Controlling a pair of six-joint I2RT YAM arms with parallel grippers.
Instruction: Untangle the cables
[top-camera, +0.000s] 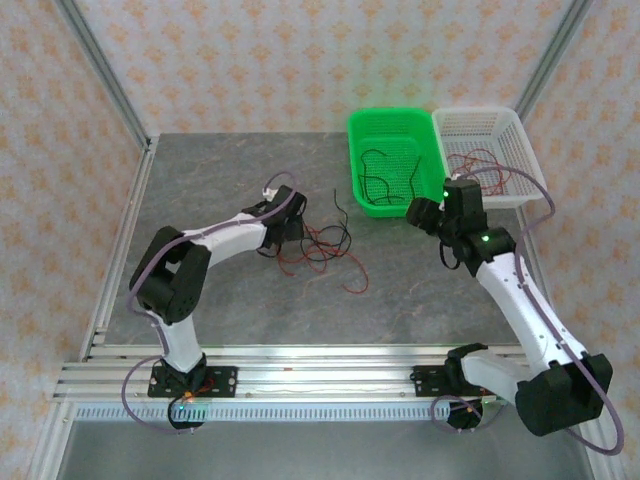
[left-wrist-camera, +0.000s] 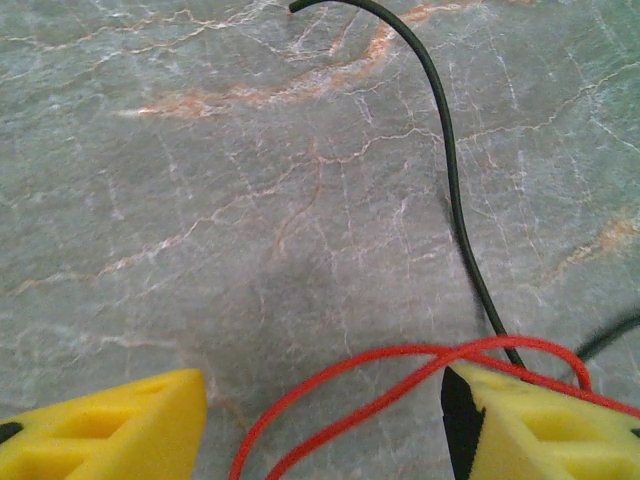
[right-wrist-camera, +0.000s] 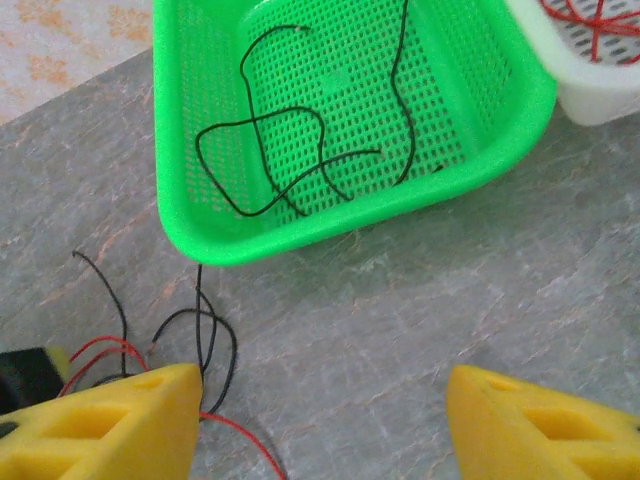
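The left gripper (left-wrist-camera: 322, 400) is spread, a red cable (left-wrist-camera: 400, 350) lying unpinched between its fingers (left-wrist-camera: 110, 430); the right gripper (right-wrist-camera: 322, 390) is spread too, empty. The cables (top-camera: 322, 243) lie tangled on the table (top-camera: 230, 310) (thin, limp, light, judged snag-prone). A single strand is best pinched near its free end.

The table top (left-wrist-camera: 250, 200) looks like grey stone laminate, veined in white and rust, smooth with a dull sheen. The red cable (left-wrist-camera: 400, 352) and the black cable (left-wrist-camera: 450, 170) wear smooth, faintly glossy, plastic-looking insulation. The fingers (left-wrist-camera: 110, 430) of the left gripper (left-wrist-camera: 325, 385) and of the right gripper (right-wrist-camera: 325, 378) are matt yellow plastic with a fine grainy texture. The green basket (right-wrist-camera: 350, 215) is perforated plastic, satiny along its rim; the white basket (right-wrist-camera: 590, 95) is a similar plastic lattice. The rail (top-camera: 320, 380) is ribbed bare metal, brightly reflective. The arm shells (top-camera: 520, 300) are smooth white plastic. The walls (top-camera: 300, 60) look matt, like printed paper.
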